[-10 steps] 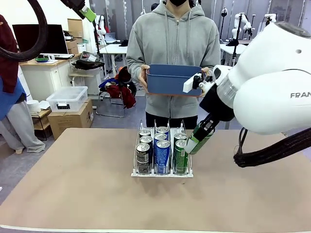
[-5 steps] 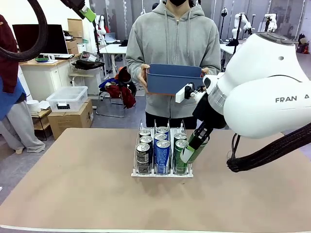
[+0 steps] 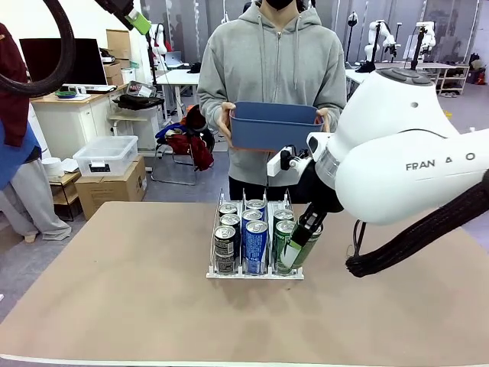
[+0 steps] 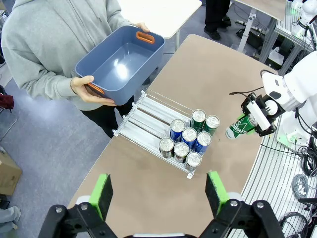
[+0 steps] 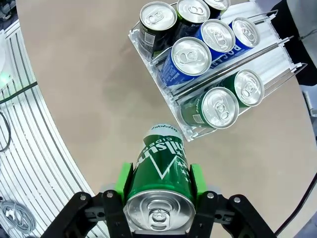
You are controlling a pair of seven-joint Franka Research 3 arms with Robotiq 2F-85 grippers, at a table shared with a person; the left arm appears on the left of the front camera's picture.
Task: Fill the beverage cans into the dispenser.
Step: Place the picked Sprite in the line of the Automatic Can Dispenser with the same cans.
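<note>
1. The right gripper [image 5: 159, 191] is clenched on a green can [image 5: 162, 168], its green pads squeezing the body on two sides so the silver top faces the wrist.
2. In the front view that green can [image 3: 299, 246] hangs tilted just right of the dispenser [image 3: 255, 271], above the worktop [image 3: 114, 306], probably lined up for the right-hand lane.
3. The dispenser already carries cans at its near end: black ones in the left lane [image 3: 225, 248], blue in the middle [image 3: 254, 245], green on the right [image 3: 283, 243]; the far stretch of the lanes lies bare in the left wrist view.
4. The left gripper [image 4: 161, 193] hangs released and empty, high up on the left, likely parked out of the way.
5. A person at the far side holds a blue bin [image 3: 273, 125], which looks empty.
</note>
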